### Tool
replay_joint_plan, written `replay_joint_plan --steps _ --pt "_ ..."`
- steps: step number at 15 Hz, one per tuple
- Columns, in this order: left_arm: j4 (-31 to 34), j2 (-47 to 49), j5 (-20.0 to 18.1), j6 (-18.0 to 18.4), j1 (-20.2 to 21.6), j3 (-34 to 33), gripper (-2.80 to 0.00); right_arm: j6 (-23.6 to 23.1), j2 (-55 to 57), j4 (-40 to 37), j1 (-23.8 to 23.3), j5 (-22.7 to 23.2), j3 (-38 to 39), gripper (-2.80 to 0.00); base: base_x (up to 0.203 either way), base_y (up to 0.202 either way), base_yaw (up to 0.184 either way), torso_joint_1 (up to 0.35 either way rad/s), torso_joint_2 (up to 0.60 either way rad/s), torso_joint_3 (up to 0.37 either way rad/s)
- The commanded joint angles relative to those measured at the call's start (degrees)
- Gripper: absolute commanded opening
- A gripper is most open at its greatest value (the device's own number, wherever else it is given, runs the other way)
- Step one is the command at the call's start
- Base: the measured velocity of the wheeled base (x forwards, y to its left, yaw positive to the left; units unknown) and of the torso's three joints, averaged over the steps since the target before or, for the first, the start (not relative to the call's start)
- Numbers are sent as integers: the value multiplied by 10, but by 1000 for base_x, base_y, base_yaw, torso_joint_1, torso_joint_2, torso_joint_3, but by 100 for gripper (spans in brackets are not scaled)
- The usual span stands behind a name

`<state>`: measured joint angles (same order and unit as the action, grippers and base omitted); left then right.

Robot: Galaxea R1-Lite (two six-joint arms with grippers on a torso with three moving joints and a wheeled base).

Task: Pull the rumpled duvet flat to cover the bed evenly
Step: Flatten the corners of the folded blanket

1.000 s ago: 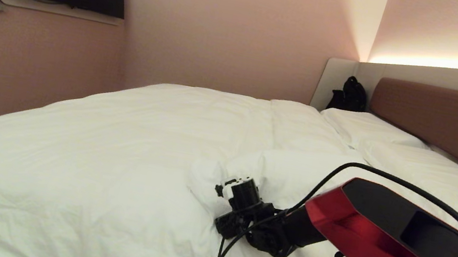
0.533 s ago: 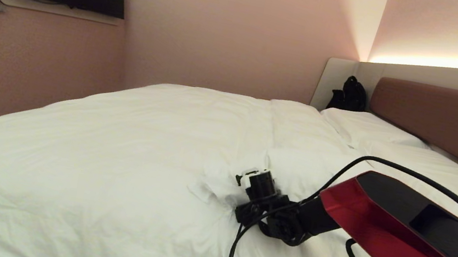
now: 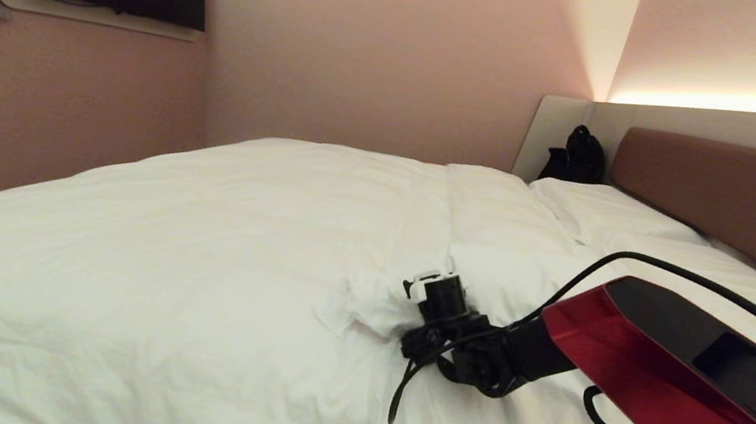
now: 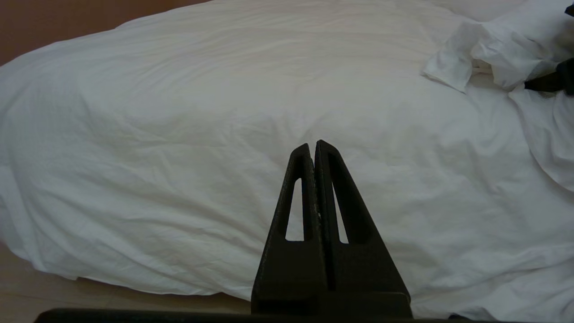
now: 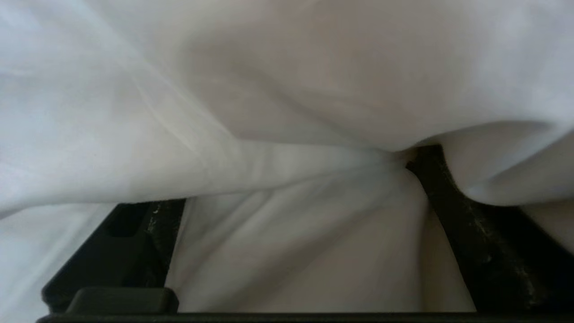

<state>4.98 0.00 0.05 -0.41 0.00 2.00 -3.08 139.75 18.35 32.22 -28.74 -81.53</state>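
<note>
Fingers (image 5: 453, 211) of the right gripper (image 5: 291, 197) spread wide, duvet (image 3: 203, 244) fabric bunched between; left gripper (image 4: 312, 148) fingers pressed together.

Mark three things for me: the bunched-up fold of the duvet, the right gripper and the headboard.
bunched fold of the duvet (image 3: 370, 303), head view, on the crumpled flap beside the wrist.
right gripper (image 5: 287, 224), right wrist view, midway between its spread fingers, fabric lying there.
headboard (image 3: 734, 195), head view, on the mauve-brown padded panel.

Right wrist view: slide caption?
Open right claw pushed into a white duvet fold, fabric between its fingers.
</note>
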Motion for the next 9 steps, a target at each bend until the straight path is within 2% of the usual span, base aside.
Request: replay_joint_plan --steps 1,9 --pt "0 0 1 1 0 0 -280 0 6 1 0 0 -1 -280 0 0 0 0 0 0" --pt "0 0 0 1 0 -1 -280 13 -23 0 2 3 12 -280 0 0 0 0 0 0"
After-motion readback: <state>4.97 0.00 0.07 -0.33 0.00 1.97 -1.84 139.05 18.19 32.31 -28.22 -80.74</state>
